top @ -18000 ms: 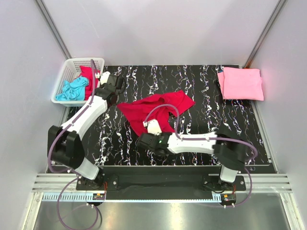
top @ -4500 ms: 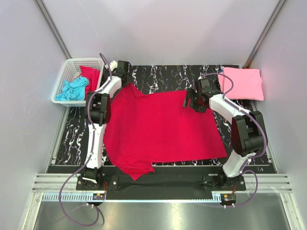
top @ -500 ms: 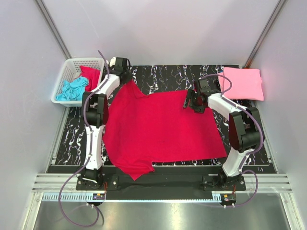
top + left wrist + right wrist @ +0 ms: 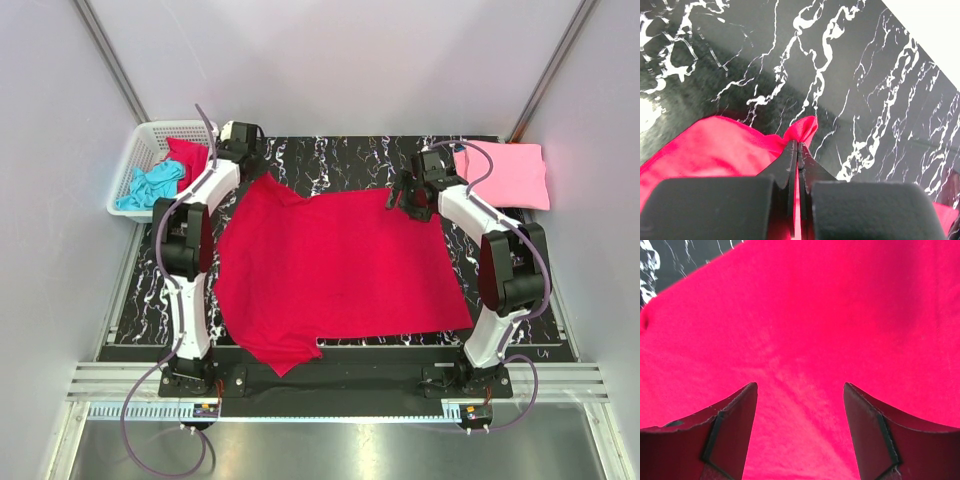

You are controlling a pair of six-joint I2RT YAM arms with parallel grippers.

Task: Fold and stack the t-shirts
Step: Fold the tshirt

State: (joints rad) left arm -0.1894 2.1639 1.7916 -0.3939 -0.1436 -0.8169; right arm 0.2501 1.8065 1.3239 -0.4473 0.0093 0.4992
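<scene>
White lattice basket [image 4: 165, 126] holds turquoise shirt [image 4: 150, 187] and red shirt [image 4: 185, 157].

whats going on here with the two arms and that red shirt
Two robot arms are working on a red shirt spread flat on the black table. The left gripper is shut on a far-left corner of the fabric. The right gripper is open over the far-right edge. A folded pink shirt lies at the far right. A turquoise shirt and a second red shirt sit in the basket.
</scene>
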